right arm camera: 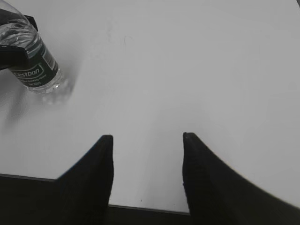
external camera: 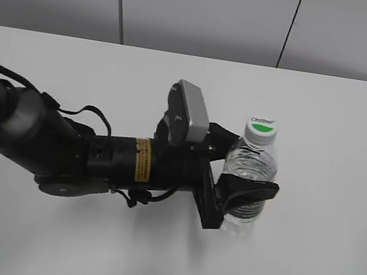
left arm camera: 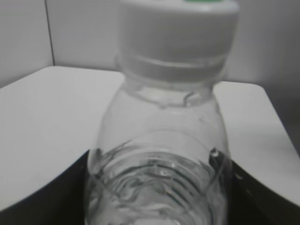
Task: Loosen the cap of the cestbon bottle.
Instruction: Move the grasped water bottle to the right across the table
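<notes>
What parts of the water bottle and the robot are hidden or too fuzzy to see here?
- Exterior view: the left gripper covers the cestbon bottle label.
- Exterior view: the cap lettering is too small to read.
- Left wrist view: the cap's top is cut off by the upper edge and blurred.
- Right wrist view: the bottle's top half is cut off; the right gripper shows only its jaws.

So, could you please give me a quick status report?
Left tool shut on bottle. Right tool open, empty, away. Cap untouched, unobstructed.

exterior looks down obliquely; left wrist hugs the bottle [left arm camera: 159, 178] — right wrist views it from afar.
</notes>
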`<control>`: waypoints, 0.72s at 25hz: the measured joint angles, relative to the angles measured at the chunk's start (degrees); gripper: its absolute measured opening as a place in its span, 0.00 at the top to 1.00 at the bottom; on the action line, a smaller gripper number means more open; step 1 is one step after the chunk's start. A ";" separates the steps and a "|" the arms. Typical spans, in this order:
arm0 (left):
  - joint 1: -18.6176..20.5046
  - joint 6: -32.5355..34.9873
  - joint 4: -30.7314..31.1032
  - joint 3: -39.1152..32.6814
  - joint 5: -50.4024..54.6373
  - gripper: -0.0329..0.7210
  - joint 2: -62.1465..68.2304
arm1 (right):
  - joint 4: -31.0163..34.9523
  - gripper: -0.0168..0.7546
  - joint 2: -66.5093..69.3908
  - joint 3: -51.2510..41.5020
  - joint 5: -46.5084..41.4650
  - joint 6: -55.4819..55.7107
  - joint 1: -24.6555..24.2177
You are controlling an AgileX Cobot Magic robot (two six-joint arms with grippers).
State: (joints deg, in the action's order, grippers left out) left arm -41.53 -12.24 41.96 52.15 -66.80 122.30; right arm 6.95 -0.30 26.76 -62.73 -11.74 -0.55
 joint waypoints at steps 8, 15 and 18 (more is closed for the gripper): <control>-4.69 0.00 0.28 1.55 -0.27 0.26 1.25 | 0.05 0.49 0.00 0.00 0.00 0.02 0.00; -4.64 0.00 0.10 1.55 2.39 0.26 2.07 | 0.05 0.49 0.00 0.00 0.00 0.07 0.00; -4.64 0.00 0.10 1.55 4.06 0.26 2.07 | 0.05 0.49 0.00 0.00 0.00 0.07 0.00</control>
State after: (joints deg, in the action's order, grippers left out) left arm -46.17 -12.24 42.06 53.69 -62.74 124.37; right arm 7.00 -0.30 26.76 -62.73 -11.68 -0.55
